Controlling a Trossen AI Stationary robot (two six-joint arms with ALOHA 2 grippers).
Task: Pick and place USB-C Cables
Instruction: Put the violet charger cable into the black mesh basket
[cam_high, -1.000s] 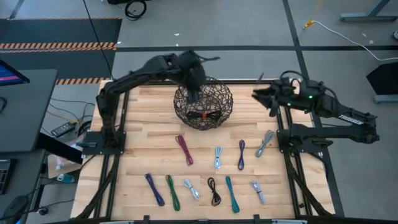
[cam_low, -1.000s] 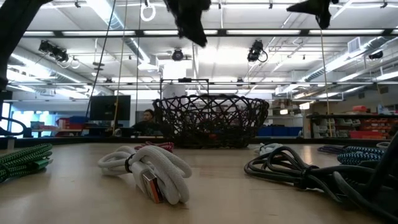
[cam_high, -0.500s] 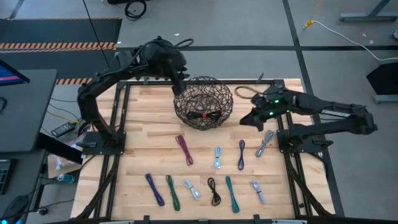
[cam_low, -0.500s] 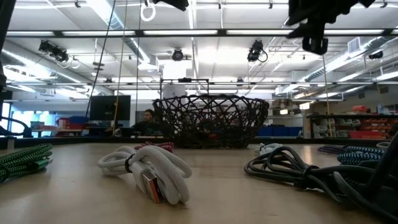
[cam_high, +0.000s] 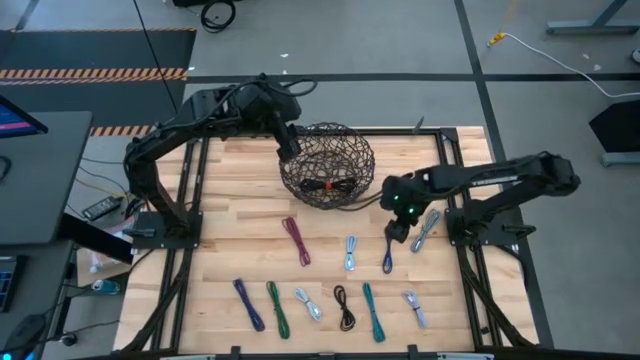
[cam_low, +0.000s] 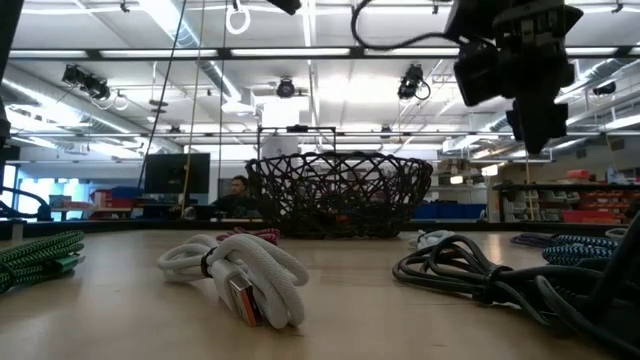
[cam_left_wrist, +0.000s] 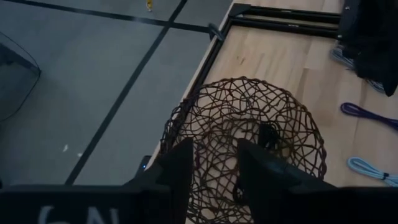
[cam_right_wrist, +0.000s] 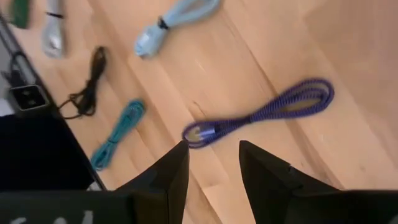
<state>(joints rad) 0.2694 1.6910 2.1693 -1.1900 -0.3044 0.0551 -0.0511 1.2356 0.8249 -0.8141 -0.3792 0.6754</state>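
Ten USB-C cables (cam_high: 295, 241) lie loose on the wooden desk (cam_high: 230, 245): four in a middle row, six along the near edge. One wire basket (cam_high: 327, 163) stands far centre, holding at least one more. The right gripper (cam_high: 393, 233), fingers parted and empty, hovers over a purple cable (cam_right_wrist: 261, 115). The left gripper (cam_high: 291, 152), parted and empty, hangs at the basket's left rim. Only the low view shows a person (cam_low: 237, 191) beyond.
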